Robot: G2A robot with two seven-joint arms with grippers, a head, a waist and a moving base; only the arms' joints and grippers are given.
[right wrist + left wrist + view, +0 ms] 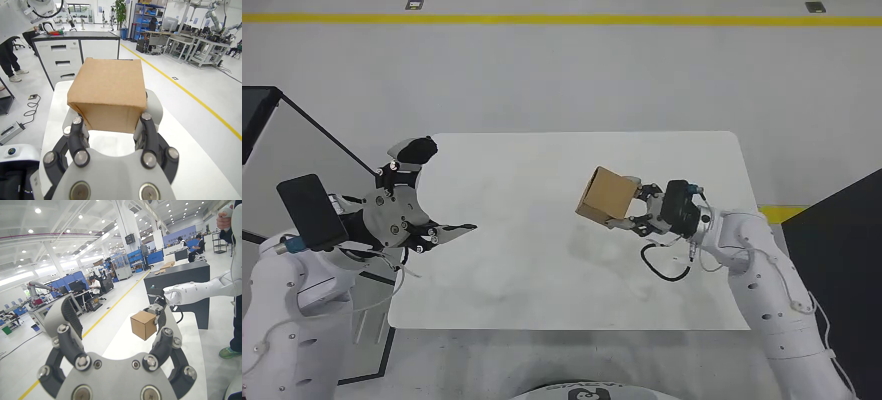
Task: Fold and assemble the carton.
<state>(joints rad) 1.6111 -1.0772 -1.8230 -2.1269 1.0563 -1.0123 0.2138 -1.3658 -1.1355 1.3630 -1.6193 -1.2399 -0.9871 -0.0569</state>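
Here the fingers (153,108) of the right gripper (111,115) are clamped on the near end of the carton (107,83), one on each side wall. The box is already squared into a closed-looking cube with crisp edges. In the top view the right gripper (639,208) holds the carton (607,193) tilted over the right half of the table (542,290). In the left wrist view the carton (144,325) hangs with one corner lowest and seems to be clear of the surface, though contact cannot be ruled out. It looks like thin corrugated board, probably very light and stiff along its creases, but its flat panels would cave in easily. A firm squeeze mid-wall would likely dent it or spring a flap, so the best grip is probably close to the edges and corners, where two walls brace each other. The matte paper face should give the pads good friction. The left gripper (447,190) sits at the table's left edge, well apart from the box, with its fingers (72,315) spread wide and nothing between them. If a flap needs pressing home, that free hand looks best placed to do it.
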